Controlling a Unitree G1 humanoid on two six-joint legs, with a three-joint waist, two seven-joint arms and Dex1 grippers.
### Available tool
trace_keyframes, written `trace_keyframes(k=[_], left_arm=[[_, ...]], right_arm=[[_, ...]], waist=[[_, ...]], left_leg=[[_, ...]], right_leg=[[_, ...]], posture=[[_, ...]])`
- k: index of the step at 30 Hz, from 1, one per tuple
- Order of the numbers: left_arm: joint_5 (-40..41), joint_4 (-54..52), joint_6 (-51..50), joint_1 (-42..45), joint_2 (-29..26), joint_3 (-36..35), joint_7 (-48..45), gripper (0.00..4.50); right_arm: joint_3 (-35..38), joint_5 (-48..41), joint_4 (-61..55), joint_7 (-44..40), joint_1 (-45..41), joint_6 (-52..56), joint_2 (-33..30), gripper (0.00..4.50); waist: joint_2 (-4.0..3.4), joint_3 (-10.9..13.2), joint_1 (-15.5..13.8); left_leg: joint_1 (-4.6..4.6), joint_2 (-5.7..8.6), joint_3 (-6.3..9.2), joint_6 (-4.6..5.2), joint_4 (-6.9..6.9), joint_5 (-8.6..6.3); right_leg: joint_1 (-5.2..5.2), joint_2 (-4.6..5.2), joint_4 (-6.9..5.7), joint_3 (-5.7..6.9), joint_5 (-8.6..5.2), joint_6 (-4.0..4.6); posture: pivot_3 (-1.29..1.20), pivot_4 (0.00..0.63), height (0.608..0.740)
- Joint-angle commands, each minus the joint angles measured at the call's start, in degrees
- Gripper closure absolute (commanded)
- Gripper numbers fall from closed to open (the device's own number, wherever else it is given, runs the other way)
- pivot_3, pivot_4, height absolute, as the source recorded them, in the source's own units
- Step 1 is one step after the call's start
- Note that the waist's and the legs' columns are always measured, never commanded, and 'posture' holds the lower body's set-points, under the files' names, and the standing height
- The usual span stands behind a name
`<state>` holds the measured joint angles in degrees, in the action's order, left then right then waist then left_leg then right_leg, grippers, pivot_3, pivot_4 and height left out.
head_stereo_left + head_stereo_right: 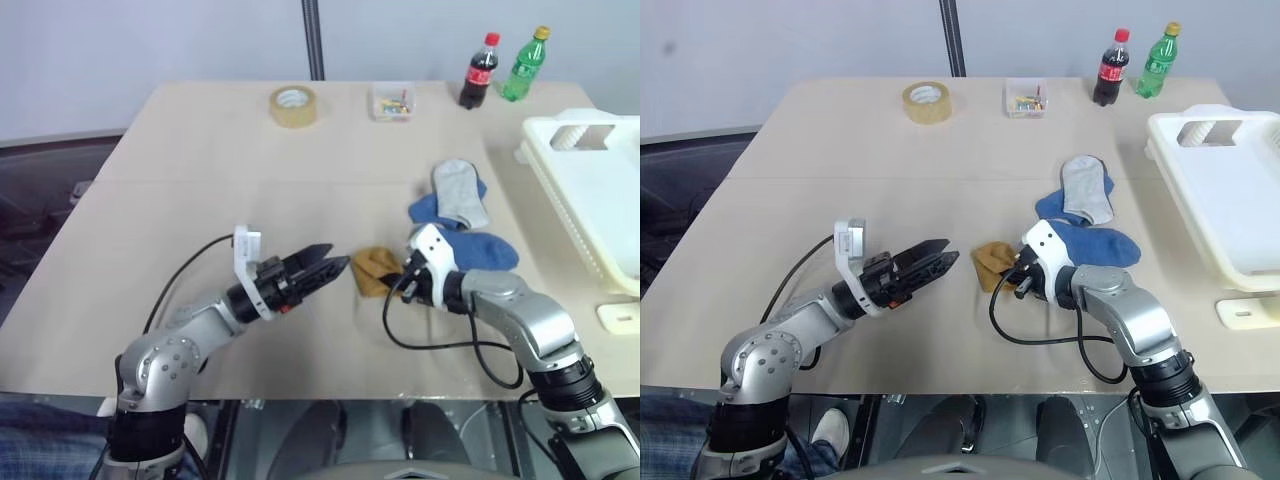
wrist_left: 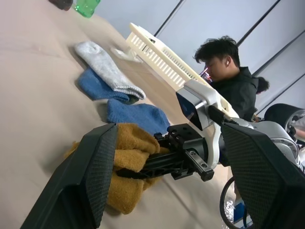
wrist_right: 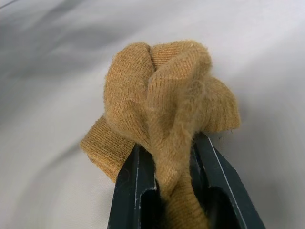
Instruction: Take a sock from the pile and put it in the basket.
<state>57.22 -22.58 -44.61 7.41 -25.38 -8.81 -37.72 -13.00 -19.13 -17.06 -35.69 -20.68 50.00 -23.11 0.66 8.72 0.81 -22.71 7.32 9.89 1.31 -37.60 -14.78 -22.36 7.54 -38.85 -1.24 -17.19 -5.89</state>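
- Pinching the yellow sock, the right gripper has its fingers narrowed onto a bunched fold of the fabric, as the right wrist view shows plainly.
- That sock sits on the tabletop at the near-left edge of the pile, just beside the blue socks; a grey sock lies across another blue one behind.
- Left gripper hovers just left of the yellow sock with its jaws wide and nothing between them; its fingers frame the sock in the left wrist view.
- Basket stands at the right edge of the tabletop, well apart from the grasp, on the far side of the pile.
- To do the step well, I judge the grip should be firm before lifting, since only a fold is caught and soft knit can slip out.
- Lift straight up first, so the sock's trailing end clears the blue socks and does not drag them along.
- Then carry it to the right over the pile and let go only once it is above the basket's opening, past the rim.
- Left gripper is best kept clear of the right arm's path.
- Tape roll, small box and two bottles stand at the far edge, out of the way.
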Motion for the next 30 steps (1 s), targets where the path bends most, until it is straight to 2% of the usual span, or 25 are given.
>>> trace_keyframes(k=[1,8,13,18,22,27,29,30], left_arm=[[-3.7,-5.1,3.4,1.1,-1.8,1.4,-1.2,0.81],[-7.8,-8.3,7.4,5.8,1.1,5.1,1.7,0.81],[-13.7,-10.0,10.8,9.1,4.1,11.2,3.2,0.81],[-18.9,-9.9,13.3,10.9,2.6,15.7,0.2,0.81],[-21.0,-8.4,15.4,12.6,3.0,16.9,-1.0,0.81],[-20.1,-6.8,19.2,12.7,6.6,17.6,-3.5,0.81],[-20.5,-6.5,20.1,12.6,7.3,18.3,-3.8,0.81],[-20.9,-6.3,20.4,12.5,7.5,18.4,-4.0,0.81]], right_arm=[[4.1,-5.0,-5.1,-1.0,0.9,3.5,-0.5,4.44],[18.1,-14.6,-10.7,-0.2,-2.1,12.5,-5.1,4.44],[31.2,-16.6,-4.0,2.2,-7.5,14.7,-12.2,4.44],[38.7,-12.4,13.4,5.0,-15.2,10.2,-20.7,4.44],[38.7,-7.6,29.9,6.4,-20.8,2.7,-24.8,4.44],[38.7,-1.4,56.5,13.4,-31.3,-9.4,-27.3,4.44],[37.3,0.7,63.8,14.4,-33.0,-11.1,-28.2,3.39],[36.2,1.7,66.6,13.9,-33.6,-12.2,-28.7,3.19]], waist=[[0.0,0.0,-0.1],[0.0,0.1,-0.3],[0.03,0.1,-0.5],[0.03,0.1,-0.2],[0.04,0.1,0.0],[0.04,0.1,0.0],[-0.05,0.2,0.0],[0.02,0.3,-0.2]], left_leg=[[-0.02,0.0,0.0,0.0,0.01,0.0],[-0.13,0.02,0.0,0.0,0.04,0.0],[-0.19,0.06,-0.08,0.01,0.07,0.0],[-0.19,0.05,-0.15,0.01,0.18,0.0],[-0.19,0.04,-0.24,0.02,0.19,0.01],[-0.17,0.02,-0.35,0.02,0.19,0.01],[-0.17,-0.02,-0.51,0.03,0.18,0.01],[-0.17,0.02,-0.6,0.04,0.17,0.02]], right_leg=[[-0.01,0.01,0.01,0.0,0.0,0.0],[-0.07,0.04,0.05,0.02,0.0,0.0],[-0.06,0.07,0.08,0.0,0.0,0.0],[-0.1,0.07,0.11,-0.02,0.0,0.0],[-0.11,0.07,0.11,-0.09,0.0,0.0],[-0.11,0.07,0.09,-0.16,0.0,0.0],[-0.12,0.05,0.1,-0.26,0.0,-0.01],[-0.13,0.09,0.11,-0.32,0.01,-0.01]], posture=[[0.0,0.15,0.74],[0.0,0.15,0.74],[0.0,0.15,0.74],[0.0,0.15,0.74],[0.0,0.15,0.74],[0.0,0.15,0.74],[0.0,0.15,0.74],[0.0,0.15,0.74]])
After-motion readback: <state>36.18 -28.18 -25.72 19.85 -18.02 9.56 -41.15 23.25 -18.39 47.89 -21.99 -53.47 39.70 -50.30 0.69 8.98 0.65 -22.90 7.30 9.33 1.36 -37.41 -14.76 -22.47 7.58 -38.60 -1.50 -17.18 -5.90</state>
